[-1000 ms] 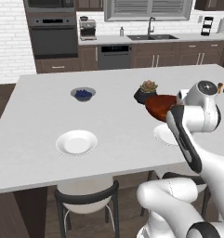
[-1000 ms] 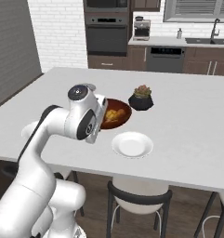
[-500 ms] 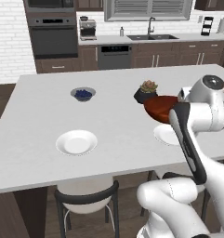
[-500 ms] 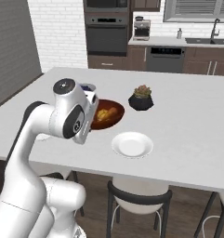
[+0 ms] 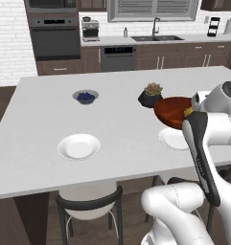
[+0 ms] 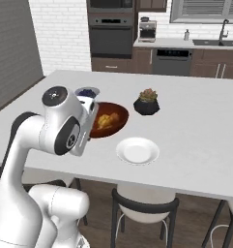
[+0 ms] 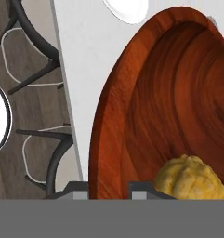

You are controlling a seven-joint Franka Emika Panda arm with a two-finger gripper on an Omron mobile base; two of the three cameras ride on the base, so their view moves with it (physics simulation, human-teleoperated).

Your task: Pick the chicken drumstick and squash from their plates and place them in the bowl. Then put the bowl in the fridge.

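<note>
My gripper [image 7: 108,188] is shut on the rim of the dark red-brown bowl [image 7: 146,107], one fingertip on each side of the wall. I hold the bowl [image 5: 173,112] [image 6: 108,121] tilted just above the counter, near its front edge. Inside it lies the lumpy yellow squash [image 7: 192,179] [image 6: 106,120]. I cannot make out the chicken drumstick. One bare white plate [image 5: 79,146] sits at the front left of the counter. The other plate [image 5: 170,139] [image 6: 137,151] [image 7: 127,9] lies just in front of the bowl. The fridge is out of view.
A small grey bowl with blue contents [image 5: 85,97] [image 6: 86,92] and a black pot with a succulent [image 5: 151,95] [image 6: 147,102] stand behind the red bowl. Stools [image 5: 88,203] [image 6: 144,206] are tucked under the counter's near edge. Oven and sink line the back wall.
The arm has swung and turned its upper joints. The bowl has shifted slightly toward the counter's front edge, still gripped by its rim.
</note>
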